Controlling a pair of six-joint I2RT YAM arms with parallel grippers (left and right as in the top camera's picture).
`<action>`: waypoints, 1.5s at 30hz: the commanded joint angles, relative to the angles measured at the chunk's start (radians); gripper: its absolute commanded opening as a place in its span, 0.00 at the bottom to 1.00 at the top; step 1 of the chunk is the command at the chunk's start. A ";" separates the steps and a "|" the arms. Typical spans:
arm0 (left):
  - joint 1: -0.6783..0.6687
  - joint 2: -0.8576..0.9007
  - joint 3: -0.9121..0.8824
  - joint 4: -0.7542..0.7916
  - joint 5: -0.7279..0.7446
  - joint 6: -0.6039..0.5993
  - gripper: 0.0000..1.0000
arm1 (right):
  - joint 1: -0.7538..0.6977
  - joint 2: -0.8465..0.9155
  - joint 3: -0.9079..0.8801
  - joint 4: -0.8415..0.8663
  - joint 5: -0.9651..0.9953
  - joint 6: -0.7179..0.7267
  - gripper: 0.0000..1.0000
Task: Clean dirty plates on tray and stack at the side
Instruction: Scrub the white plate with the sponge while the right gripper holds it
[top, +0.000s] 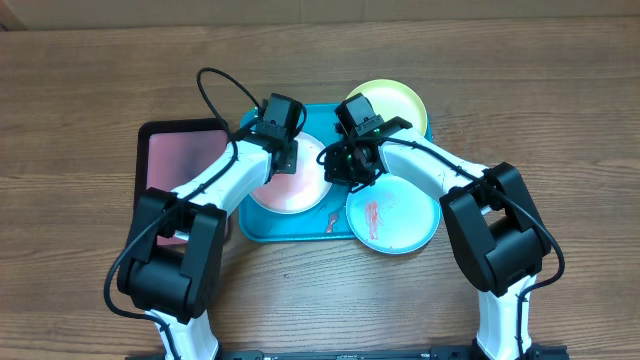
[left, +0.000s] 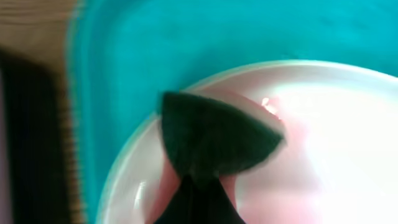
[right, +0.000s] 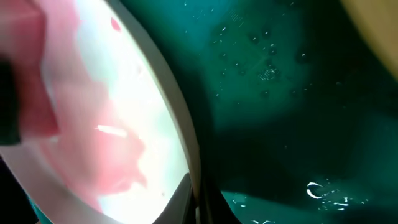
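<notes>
Beneath the left gripper (left: 195, 198) and its sponge (left: 217, 134), the white plate (left: 339, 130)

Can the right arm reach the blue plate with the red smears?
Probably yes: the mint-blue plate lies uncovered right beside the right gripper, which seems shut on the rim of the white plate and must let go first.

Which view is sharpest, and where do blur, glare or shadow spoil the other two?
Overhead: evenly lit and sharp, the red smear on the mint-blue plate clear. Left wrist: soft throughout, edges of the dark pad smeared, the white plate washed out by glare. Right wrist: the plate's rim in focus, the turquoise tray sunk in shadow with small glints.
</notes>
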 joint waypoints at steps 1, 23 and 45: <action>0.006 0.014 -0.007 -0.005 0.404 0.113 0.04 | 0.005 0.001 -0.005 0.002 -0.015 -0.030 0.04; 0.009 0.014 -0.007 0.135 0.052 0.056 0.04 | 0.005 0.001 -0.005 0.002 -0.015 -0.030 0.04; 0.007 0.014 -0.007 -0.214 0.738 0.331 0.04 | 0.005 0.001 -0.005 0.005 -0.016 -0.029 0.04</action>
